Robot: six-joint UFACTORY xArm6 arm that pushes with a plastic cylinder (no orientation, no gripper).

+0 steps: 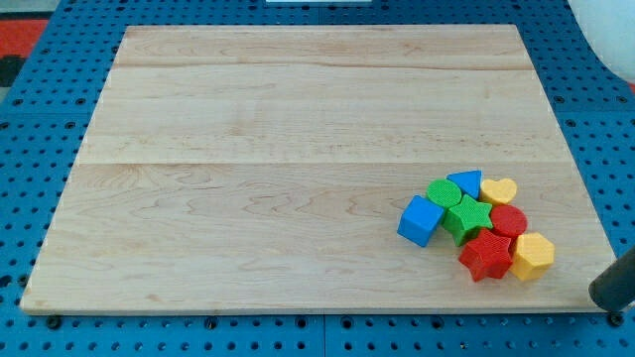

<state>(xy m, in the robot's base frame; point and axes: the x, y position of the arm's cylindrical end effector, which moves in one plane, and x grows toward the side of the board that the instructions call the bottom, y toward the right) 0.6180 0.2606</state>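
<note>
My tip (pixel 601 294) shows as a dark rod end at the view's bottom right, just past the wooden board's right edge and touching no block. The yellow hexagonal block (pixel 533 256) is nearest, a short way to the tip's left. Beside it sits a red star (pixel 486 256), with a red cylinder (pixel 508 220) above them. A green star (pixel 466 218) fills the cluster's middle. A blue cube (pixel 421 220) is on the left side. Along the top lie a green cylinder (pixel 444 192), a blue wedge-like block (pixel 464 182) and a yellow heart (pixel 498 189).
The wooden board (pixel 298 149) lies on a blue pegboard surface (pixel 30 198). A white rounded object (pixel 605 30) sits at the view's top right corner.
</note>
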